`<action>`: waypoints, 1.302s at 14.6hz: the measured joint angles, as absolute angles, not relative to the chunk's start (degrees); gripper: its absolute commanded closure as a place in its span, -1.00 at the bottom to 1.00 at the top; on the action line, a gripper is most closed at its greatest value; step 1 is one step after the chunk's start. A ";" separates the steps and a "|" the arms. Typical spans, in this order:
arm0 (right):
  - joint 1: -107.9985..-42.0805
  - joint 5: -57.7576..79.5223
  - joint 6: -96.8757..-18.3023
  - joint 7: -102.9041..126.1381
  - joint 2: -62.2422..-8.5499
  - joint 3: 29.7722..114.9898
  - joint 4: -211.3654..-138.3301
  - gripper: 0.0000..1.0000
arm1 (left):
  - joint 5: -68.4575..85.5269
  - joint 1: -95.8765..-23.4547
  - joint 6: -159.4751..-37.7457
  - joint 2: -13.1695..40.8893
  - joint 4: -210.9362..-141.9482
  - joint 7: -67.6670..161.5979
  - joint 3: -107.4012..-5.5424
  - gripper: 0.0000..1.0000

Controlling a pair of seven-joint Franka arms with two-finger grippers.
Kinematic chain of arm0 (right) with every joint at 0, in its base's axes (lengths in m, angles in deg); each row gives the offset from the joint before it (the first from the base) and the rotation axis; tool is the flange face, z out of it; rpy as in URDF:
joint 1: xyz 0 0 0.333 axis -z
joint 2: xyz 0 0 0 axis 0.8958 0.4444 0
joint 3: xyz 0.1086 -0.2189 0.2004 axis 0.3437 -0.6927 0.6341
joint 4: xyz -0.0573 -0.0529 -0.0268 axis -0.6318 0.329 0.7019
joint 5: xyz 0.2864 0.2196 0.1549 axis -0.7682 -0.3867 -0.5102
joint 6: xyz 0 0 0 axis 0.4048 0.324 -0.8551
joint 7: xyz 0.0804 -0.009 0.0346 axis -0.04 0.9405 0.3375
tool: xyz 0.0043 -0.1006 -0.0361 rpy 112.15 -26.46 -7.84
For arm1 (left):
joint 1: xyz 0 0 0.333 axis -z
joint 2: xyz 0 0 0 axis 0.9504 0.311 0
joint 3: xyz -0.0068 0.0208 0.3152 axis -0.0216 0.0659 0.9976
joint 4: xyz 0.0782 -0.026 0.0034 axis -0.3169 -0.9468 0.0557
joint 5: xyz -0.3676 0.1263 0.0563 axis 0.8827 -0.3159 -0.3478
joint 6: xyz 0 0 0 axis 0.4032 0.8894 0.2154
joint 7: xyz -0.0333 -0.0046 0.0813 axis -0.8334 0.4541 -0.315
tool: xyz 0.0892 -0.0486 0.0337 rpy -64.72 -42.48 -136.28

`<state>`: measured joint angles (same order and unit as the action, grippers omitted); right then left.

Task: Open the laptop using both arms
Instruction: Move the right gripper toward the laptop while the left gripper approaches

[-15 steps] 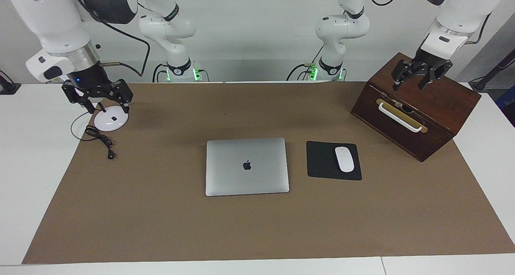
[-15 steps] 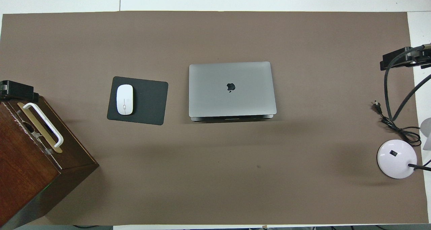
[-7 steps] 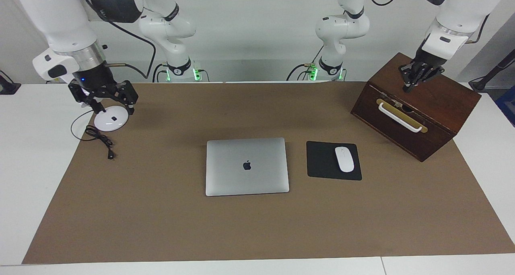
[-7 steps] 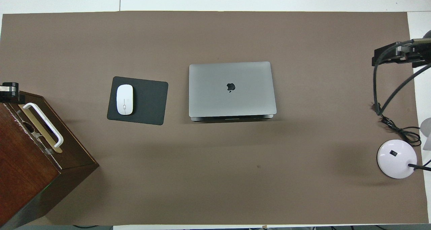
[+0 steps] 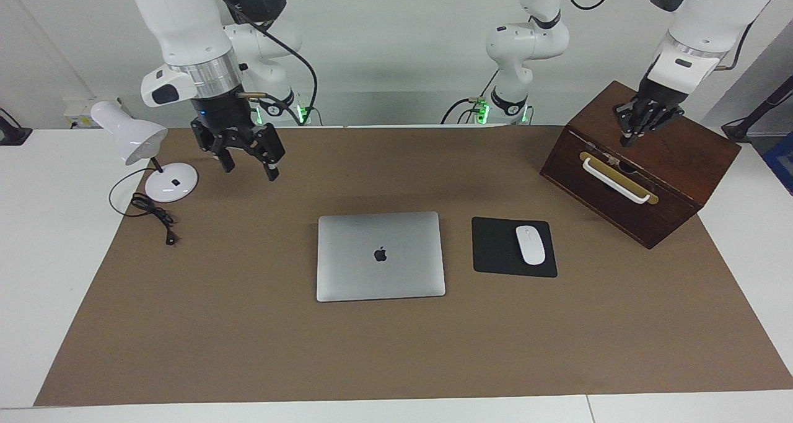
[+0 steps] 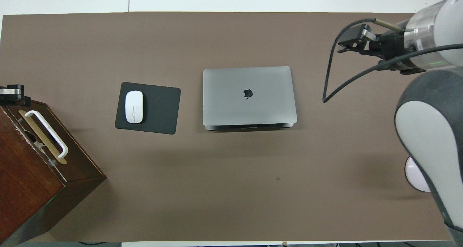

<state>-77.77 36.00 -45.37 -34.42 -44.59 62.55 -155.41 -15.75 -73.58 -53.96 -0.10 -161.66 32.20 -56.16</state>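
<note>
Item: thin silver-grey rectangular metal laptop [image 5: 380,256], dark logo centred on the lid, lid fully closed, laid flat near the middle of the brown mat on the white surface [image 5: 37,237]; a flat black mouse pad [image 5: 513,247] bearing a white mouse [image 5: 530,244] is set just beside it, toward the left arm's end. Handling, as judged: rigid and moderately heavy, with a smooth, slippery shell and a fragile screen under the lid; the seam is best taken at the middle of the edge where the dark gap is seen in the overhead view, the edge nearer the robots, while the base is pressed down near a corner. Left tool [image 5: 644,122]: clenched on nothing, held over the dark wooden box [image 5: 681,163]. Right tool [image 5: 248,153]: fingers spread, nothing held, raised over the mat near the white desk lamp [image 5: 167,187], well apart from the laptop.
</note>
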 measured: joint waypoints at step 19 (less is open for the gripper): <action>-89.14 24.12 -120.39 -63.39 -28.55 62.87 -171.86 -1.00 | -13.35 -60.21 -96.81 -12.81 -200.07 32.17 -56.78 1.00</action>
